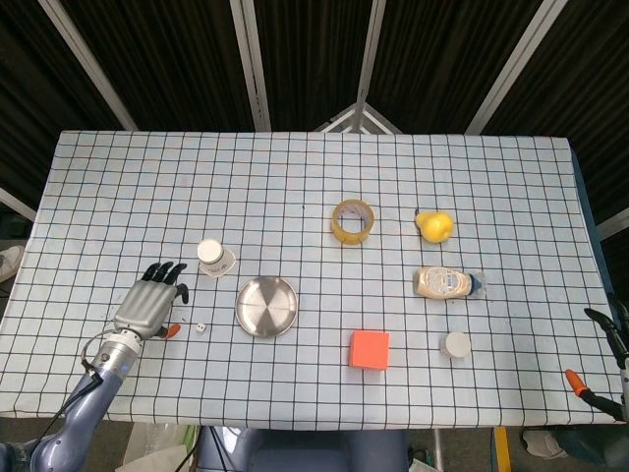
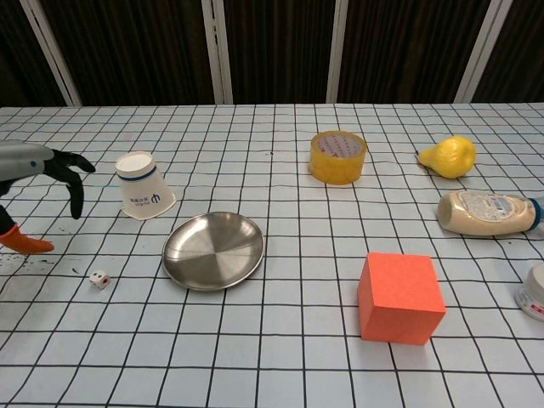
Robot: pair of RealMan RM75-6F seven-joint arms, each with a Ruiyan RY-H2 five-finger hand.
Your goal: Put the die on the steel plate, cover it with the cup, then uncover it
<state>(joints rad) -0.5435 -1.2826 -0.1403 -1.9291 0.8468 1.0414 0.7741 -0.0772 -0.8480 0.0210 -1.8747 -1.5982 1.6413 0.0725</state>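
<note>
progress: basically zero so far, none of the three steps done yet
die (image 1: 200, 326): sitting on the table (image 1: 295, 177), just left of the steel plate, not touching it; tiny white cube with red pip showing in the chest view (image 2: 99, 278)
steel plate (image 1: 266, 305): bare, nothing in it, right-side up near the front-left middle of the table
cup (image 1: 214, 258): standing upside down on its rim just behind and left of the plate, white bottom facing up toward the camera; untouched, apart from the plate
left hand (image 1: 149, 300): hovering over the table just left of the die, fingers spread and pointing away from the robot, holding nothing; orange thumb tip closest to the die, not on it as far as can be told
right hand (image 1: 611, 344): only a sliver at the far right edge of the head view, well away from everything; can't tell how the fingers sit
step in hand: looks like lining up for the die pickup, judging by where the left hand is
left to do: pick up die, drop it on the plate, grab the cup and flip it over the die, then lift it off again
watch out: die is really small for those fingers, could easily skid on the cloth
clutter: tape roll (image 1: 353, 219), orange cube (image 1: 370, 349), sauce bottle (image 1: 447, 283), all well to the right and out of the way
</note>
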